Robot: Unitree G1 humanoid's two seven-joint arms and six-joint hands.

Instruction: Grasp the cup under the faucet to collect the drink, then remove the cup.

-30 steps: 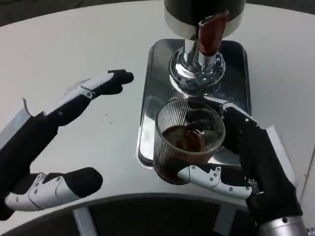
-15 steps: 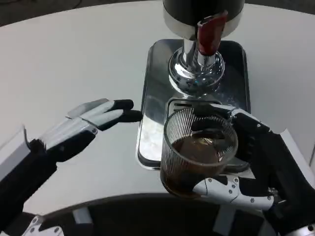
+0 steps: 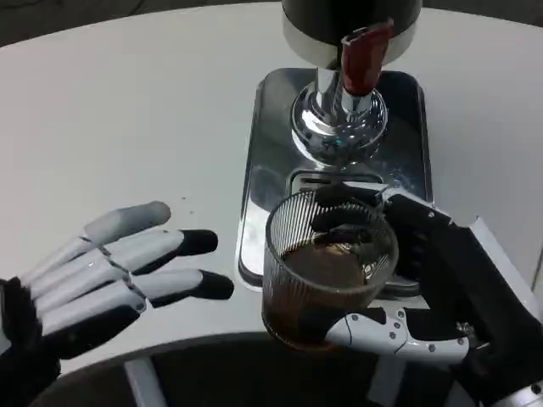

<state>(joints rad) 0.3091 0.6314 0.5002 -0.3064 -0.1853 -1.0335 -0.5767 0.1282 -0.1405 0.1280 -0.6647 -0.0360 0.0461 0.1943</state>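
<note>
Your right hand (image 3: 424, 288) grips the ribbed glass cup (image 3: 327, 267) upright, near edge of the drip tray (image 3: 263, 170), clear of the faucet (image 3: 365, 51); left hand (image 3: 93, 280) hangs released, well left.

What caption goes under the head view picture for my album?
Right hand holds a ribbed glass cup of dark drink near the tray's front edge; left hand open.

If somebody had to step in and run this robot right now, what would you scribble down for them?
Right hand: grips the ribbed glass cup, which holds dark drink.
Left hand: holds nothing, fingers spread, above the table left of the cup.
Cup is held above the near edge of the metal drip tray, in front of the faucet with its red handle.
Done: grasp, filling.
Left: take the cup away.
</note>
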